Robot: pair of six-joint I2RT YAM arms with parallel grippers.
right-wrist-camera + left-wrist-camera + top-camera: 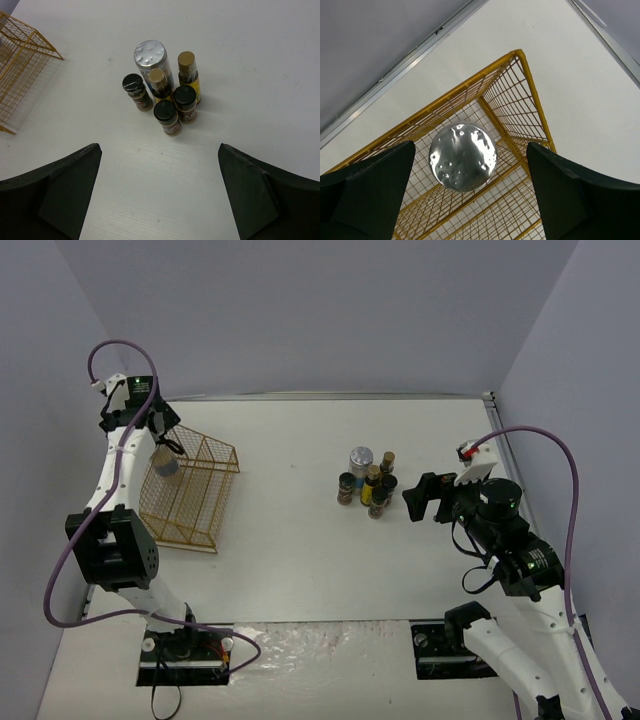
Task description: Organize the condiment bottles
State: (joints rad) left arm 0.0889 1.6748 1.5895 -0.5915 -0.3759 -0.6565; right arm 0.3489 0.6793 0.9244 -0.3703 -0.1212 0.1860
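A white condiment bottle with a silver cap point(463, 156) point(165, 464) stands inside the gold wire rack point(195, 500) point(532, 107), at its far left corner. Directly above it my left gripper point(470, 146) point(158, 430) is open, its fingers point(370, 190) well apart from the cap. The other condiment bottles huddle mid-table: another silver-capped one point(149, 54) point(361, 460), black-capped jars point(165, 112) point(185, 97) point(132, 83) and two slim gold-capped ones point(186, 61) point(158, 78). My right gripper point(159, 147) point(420, 498) hangs open just right of this group, holding nothing.
The rack stands near the table's left edge, close to the left wall. A metal rail point(395, 70) runs along the table's back edge. Bare white tabletop point(290, 540) lies between the rack and the bottle group.
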